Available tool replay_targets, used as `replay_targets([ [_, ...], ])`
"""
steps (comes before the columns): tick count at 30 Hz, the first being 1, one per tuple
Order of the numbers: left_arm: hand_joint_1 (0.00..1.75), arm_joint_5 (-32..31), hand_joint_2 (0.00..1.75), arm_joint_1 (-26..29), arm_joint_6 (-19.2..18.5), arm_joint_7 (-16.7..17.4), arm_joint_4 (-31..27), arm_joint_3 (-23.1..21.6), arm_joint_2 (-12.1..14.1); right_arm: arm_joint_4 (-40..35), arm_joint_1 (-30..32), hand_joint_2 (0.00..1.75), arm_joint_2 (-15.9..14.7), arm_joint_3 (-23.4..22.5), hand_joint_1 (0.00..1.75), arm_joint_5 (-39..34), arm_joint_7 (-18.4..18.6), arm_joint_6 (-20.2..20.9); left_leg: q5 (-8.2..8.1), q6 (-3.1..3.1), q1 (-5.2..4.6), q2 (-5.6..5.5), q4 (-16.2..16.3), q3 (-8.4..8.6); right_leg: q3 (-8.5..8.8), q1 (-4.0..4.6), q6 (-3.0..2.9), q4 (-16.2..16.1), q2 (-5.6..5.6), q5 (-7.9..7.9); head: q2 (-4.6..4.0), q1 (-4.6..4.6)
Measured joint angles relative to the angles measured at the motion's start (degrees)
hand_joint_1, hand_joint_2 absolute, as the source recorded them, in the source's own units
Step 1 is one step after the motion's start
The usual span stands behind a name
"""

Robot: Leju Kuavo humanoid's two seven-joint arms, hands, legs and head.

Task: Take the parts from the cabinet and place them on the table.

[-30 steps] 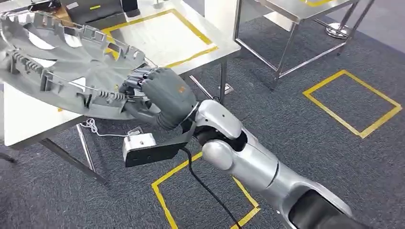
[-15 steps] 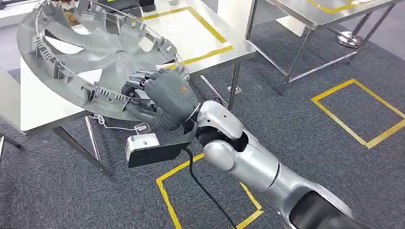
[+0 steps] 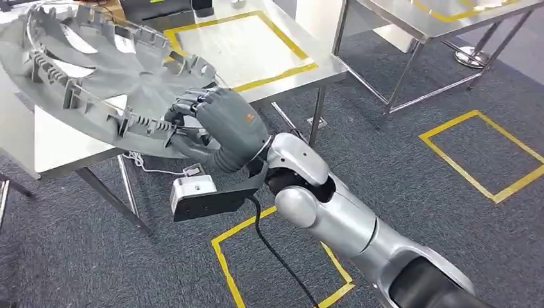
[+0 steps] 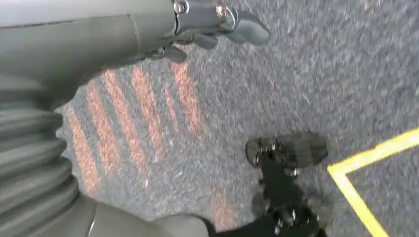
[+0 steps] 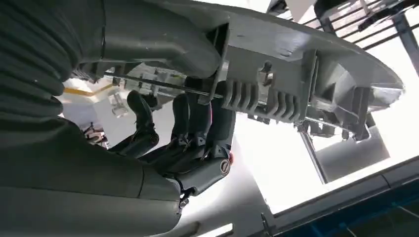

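Right robot hand (image 3: 221, 125) grips the near rim of a large grey plastic wheel cover (image 3: 96, 83), fingers (image 5: 197, 128) curled over the rim's inner edge, thumb under it. Cover is round, inner side facing up: ribbed clips and tabs stand around the rim, a thin wire ring runs through them, spoke-shaped cut-outs open toward the centre. It is held tilted over the near edge of the steel table (image 3: 256, 61), which carries yellow tape outlines. Left robot hand (image 4: 217, 19) hangs over grey carpet, holding nothing, fingers loosely apart.
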Motion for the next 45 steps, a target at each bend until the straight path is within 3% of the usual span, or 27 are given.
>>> replay_targets([
  [1, 0.0, -0.02, 1.75, 0.04, 0.0, 0.0, 0.0, 0.0, 0.0, 0.0, 0.14, 1.75, -0.07, 0.0, 1.75, 0.02, 0.0, 0.0, -0.06, -0.07, 0.0, -0.08, 0.06, -0.05, -1.88, -0.09, 0.06, 3.62, 0.0, -1.01, -0.02, -0.04],
  [2, 0.0, -0.02, 1.75, 0.06, 0.0, 0.02, 0.0, 0.0, 0.0, 0.0, 0.19, 1.75, -0.11, 0.0, 1.75, 0.07, 0.0, 0.0, -0.14, -0.2, 0.05, -0.17, 0.17, -0.06, -2.45, -0.19, 0.07, 4.35, 0.0, -0.51, -0.02, 0.0],
  [3, 0.0, -0.02, 1.75, 0.07, 0.0, 0.02, 0.02, 0.0, -0.07, 0.0, 0.19, 1.75, -0.15, 0.0, 1.75, 0.07, 0.02, 0.0, -0.25, -0.41, 0.17, -0.31, 0.3, -0.02, -1.63, -0.31, 0.06, 2.31, 0.0, 1.2, 0.0, -0.02],
  [5, 0.0, -0.02, 1.75, 0.04, 0.0, 0.0, 0.02, 0.0, -0.2, 0.0, 0.16, 1.75, -0.15, -0.02, 1.75, 0.07, 0.04, 0.0, -0.67, -1.09, 0.55, -0.59, 0.82, 0.08, 3.26, -0.55, 0.03, -7.48, 0.0, 6.29, -0.02, 0.0],
  [6, 0.0, -0.02, 1.75, 0.05, 0.0, 0.0, 0.0, 0.0, -0.22, 0.0, 0.16, 1.75, -0.15, -0.04, 1.75, 0.07, 0.07, 0.0, -0.99, -1.61, 0.68, -0.68, 1.18, 0.05, 5.46, -0.72, 0.12, -12.42, 0.05, 7.13, -0.02, 0.0],
  [7, 0.0, -0.02, 1.75, 0.05, 0.0, -0.02, 0.0, 0.0, -0.15, 0.0, 0.18, 1.75, -0.17, -0.07, 1.75, 0.07, 0.07, 0.02, -1.13, -2.2, 0.35, -0.84, 1.28, -0.13, 5.47, -0.1, -0.19, -12.26, 0.36, 6.7, 0.0, 0.02],
  [8, 0.0, -0.02, 1.75, 0.12, 0.0, -0.09, 0.0, 0.0, -0.11, 0.0, 0.17, 1.75, -0.2, -0.11, 1.75, 0.04, 0.04, -0.02, -1.1, -2.67, 0.35, -0.88, 1.16, -0.1, 5.35, -0.21, -0.91, -12.16, 0.4, 6.8, 0.0, -0.07],
  [12, 0.0, -0.02, 1.75, 0.23, 0.0, -0.42, 0.02, 0.0, -0.2, -0.02, -0.02, 1.75, -0.2, -0.2, 1.75, 0.13, 0.02, -0.04, -1.48, -4.01, 0.7, -0.64, 1.27, 0.08, 5.92, -0.33, -2.65, -12.65, 0.29, 6.78, -0.02, -0.04],
  [13, 0.0, 0.0, 1.75, 0.19, 0.0, -0.48, 0.02, 0.0, -0.2, -0.02, -0.1, 1.75, -0.2, -0.24, 1.75, 0.11, 0.02, -0.07, -2.76, -4.0, 0.65, -0.38, 3.6, -0.91, 6.18, -0.32, -3.07, -12.66, 0.24, 6.52, -0.02, -0.33],
  [15, 0.0, 0.0, 1.75, 0.27, 0.0, -0.52, 0.0, 0.0, -0.09, -0.02, -0.01, 1.75, -0.2, -0.24, 1.75, 0.11, 0.02, -0.07, -6.72, -4.12, 0.46, -0.37, 13.13, -5.88, 6.67, -0.09, -3.7, -12.65, 0.13, 6.0, -0.02, -0.33],
  [16, 0.0, 0.02, 1.75, 0.42, 0.0, -0.52, 0.0, 0.0, -0.04, 0.0, 0.02, 1.75, -0.2, -0.24, 1.75, 0.11, 0.02, -0.07, -7.7, -4.07, 0.43, -0.37, 17.3, -8.4, 6.9, 0.08, -3.87, -12.64, 0.15, 5.69, 0.0, -0.35],
  [17, 0.0, 0.02, 1.75, 0.6, 0.0, -0.52, 0.0, 0.02, -0.04, 0.0, 0.05, 1.75, -0.22, -0.24, 1.75, 0.13, 0.02, -0.07, -7.3, -3.93, 0.37, -0.37, 18.89, -9.74, 7.25, 0.21, -3.92, -12.64, 0.21, 5.36, -0.02, -0.29],
  [19, 0.0, 0.02, 1.75, 0.84, 0.0, -0.55, 0.02, 0.02, -0.04, 0.0, 0.07, 1.75, -0.22, -0.24, 1.75, 0.11, 0.04, -0.07, -2.89, -3.41, 0.14, -0.37, 14.46, -8.43, 8.38, 0.35, -3.89, -12.64, 0.32, 4.52, -0.02, -0.31],
  [21, 0.0, 0.02, 1.75, 0.84, 0.0, -0.61, 0.0, 0.02, 0.0, 0.0, 0.03, 1.75, -0.22, -0.24, 1.75, 0.11, 0.04, -0.07, 3.34, -2.54, -0.21, -0.27, 4.05, -4.17, 9.94, 0.41, -3.54, -12.64, 0.29, 3.35, -0.02, -0.31],
  [23, 0.0, 0.02, 1.75, 0.73, 0.0, -0.7, 0.02, 0.11, 0.11, 0.0, -0.18, 1.75, -0.26, -0.24, 1.75, 0.06, 0.02, -0.06, 1.43, -1.87, -0.88, -0.07, 1.56, -2.35, 9.83, 0.64, -2.78, -12.63, 0.34, 2.81, 0.0, -0.44],
  [24, 0.0, 0.02, 1.75, 0.66, 0.0, -0.68, 0.02, 0.2, 0.13, 0.0, -0.2, 1.75, -0.26, -0.28, 1.75, 0.04, 0.07, -0.15, 1.06, -1.62, -0.96, -0.06, 1.52, -2.56, 9.81, 0.62, -2.52, -13.03, 0.27, 2.87, -0.02, -0.31],
  [27, 0.0, 0.02, 1.75, 1.03, 0.0, -0.7, 0.02, 0.46, 0.02, 0.0, -0.15, 1.75, -0.26, -0.35, 1.75, 0.07, 0.02, -0.15, 0.2, -0.45, -0.41, -0.34, 0.62, -1.07, 9.46, 0.59, -1.7, -10.87, 0.31, 3.23, -0.02, -0.22],
  [29, 0.0, 0.04, 1.75, 0.86, 0.0, -0.81, 0.0, 0.5, 0.04, 0.0, -0.35, 1.75, -0.33, -0.37, 1.75, -0.02, 0.0, -0.17, -0.48, 0.18, -0.36, -0.39, 0.44, -0.11, 5.26, 0.49, -1.12, -4.09, 0.36, 2.49, -0.02, 0.2],
  [31, 0.0, 0.04, 1.75, 0.87, 0.0, -0.79, 0.0, 0.59, 0.02, 0.09, 0.0, 1.75, -0.42, -0.37, 1.75, -0.04, 0.0, -0.15, -1.37, 0.25, -0.36, -0.6, 0.46, 0.66, -0.59, 0.26, -0.51, 3.29, 0.35, -0.75, -0.02, 0.2],
  [32, 0.0, 0.04, 1.75, 0.99, 0.0, -0.79, 0.0, 0.72, 0.02, 0.13, 0.07, 1.75, -0.48, -0.37, 1.75, -0.02, 0.0, -0.15, -1.9, 0.16, -0.36, -0.69, 0.49, 1.17, -2.54, 0.22, -0.46, 4.88, 0.35, -1.62, -0.02, 0.22],
  [33, 0.0, 0.04, 1.75, 1.06, 0.0, -0.79, 0.0, 0.85, 0.02, 0.13, 0.06, 1.75, -0.55, -0.37, 1.75, -0.04, -0.02, -0.15, -2.45, 0.05, -0.36, -0.76, 0.53, 1.82, -3.4, 0.18, -0.5, 4.37, 0.34, -1.09, -0.02, 0.22],
  [35, 0.0, 0.04, 1.75, 1.02, 0.0, -0.79, 0.0, 0.94, -0.04, 0.13, 0.06, 1.75, -0.66, -0.37, 1.75, -0.04, -0.02, -0.15, -3.78, -0.18, -0.35, -1.01, 0.57, 3.68, -2.09, 0.17, -0.8, -2.59, 0.34, 3.97, 0.0, 0.26],
  [37, 0.0, 0.04, 1.75, 1.06, 0.0, -0.79, 0.04, 0.94, -0.15, 0.18, 0.04, 1.75, -0.87, -0.35, 1.75, -0.04, -0.09, -0.15, -5.18, -0.53, -0.36, -1.04, 0.44, 4.49, 0.33, 0.3, -1.55, -12.15, 0.33, 12.81, -0.02, 0.33],
  [39, 0.0, 0.04, 1.75, 0.72, 0.0, -0.72, 0.02, 1.03, -0.17, 0.17, 0.01, 1.75, -0.98, -0.28, 1.75, 0.0, -0.13, -0.15, -6.18, -1.48, -0.51, -1.36, 0.31, 5.51, 0.56, 0.92, -1.78, -12.64, 0.44, 10.74, 0.0, 0.3],
  [42, 0.0, 0.02, 1.75, 0.68, 0.0, -0.72, -0.02, 1.11, -0.06, 0.09, -0.14, 1.75, -0.87, -0.39, 1.75, -0.02, -0.2, -0.22, -5.9, -2.64, -0.48, -1.27, 0.77, 6.62, 2.61, 0.45, -3.19, -13.44, 0.61, 10.47, 0.0, 0.33],
  [43, 0.0, 0.02, 1.75, 0.64, 0.0, -0.81, -0.04, 1.18, -0.13, 0.07, -0.19, 1.75, -0.87, -0.42, 1.75, -0.02, -0.09, -0.22, -5.34, -2.82, -0.41, -0.92, 3.64, 5.62, 3.58, 0.35, -3.47, -13.65, 0.52, 9.91, -0.02, 0.28],
  [45, 0.0, 0.02, 1.75, 0.37, 0.0, -0.81, 0.0, 1.22, -0.22, 0.07, -0.19, 1.75, -0.83, -0.37, 1.75, -0.02, -0.18, -0.22, -6.13, -3.32, -0.28, -0.68, 11.66, 0.47, 4.73, 0.38, -3.9, -13.67, 0.44, 8.8, -0.02, -0.15],
])
